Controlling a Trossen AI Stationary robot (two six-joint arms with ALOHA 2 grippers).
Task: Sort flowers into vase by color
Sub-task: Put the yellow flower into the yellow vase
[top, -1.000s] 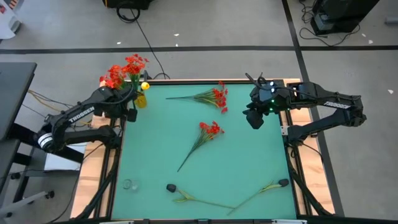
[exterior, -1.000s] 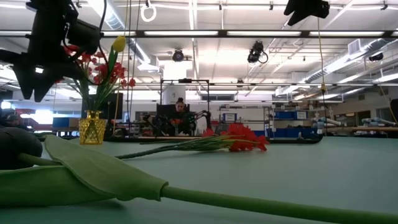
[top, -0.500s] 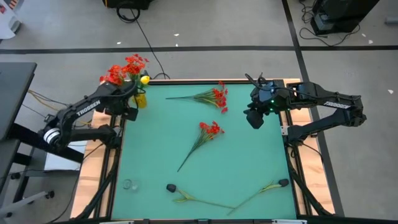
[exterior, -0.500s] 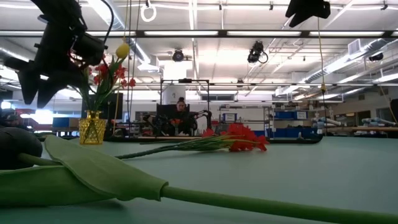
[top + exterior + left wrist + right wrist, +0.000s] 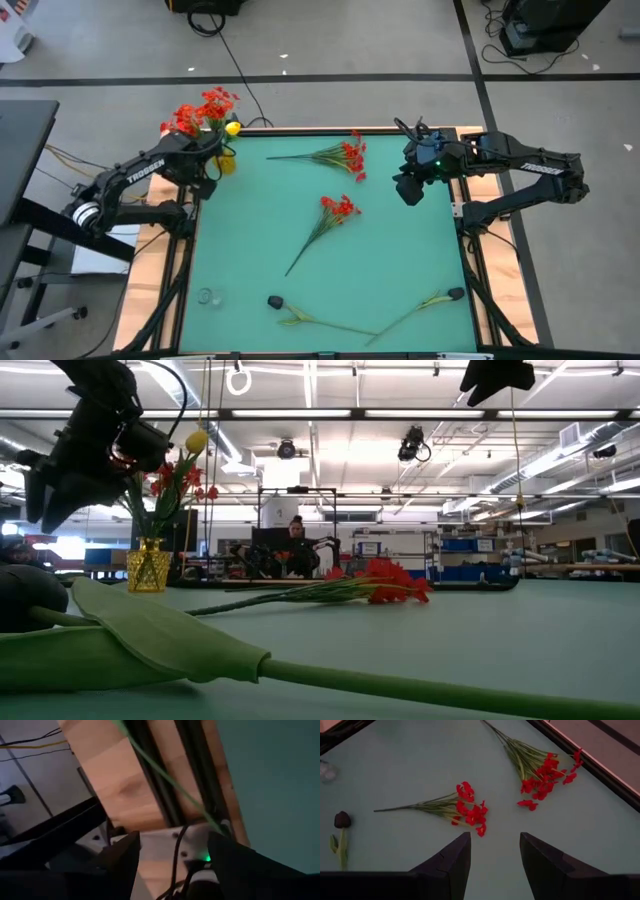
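A large robotics lab or workshop hall: long ceiling strip lights [image 5: 330,413] over an open floor, shelving with blue bins [image 5: 462,545], a person [image 5: 297,550] seated at another robot rig, cables [image 5: 232,55] trailing across grey floor beside the green-topped counter [image 5: 400,250].

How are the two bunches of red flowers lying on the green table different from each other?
The far red spray lies nearly level across the table, blossoms toward the right arm's side; the middle red spray lies on a slant, blossoms toward the table's far edge. The far spray looks fuller and wider; the middle one is slimmer. Both have green stems and red blossoms, lie flat, and nothing grips them.
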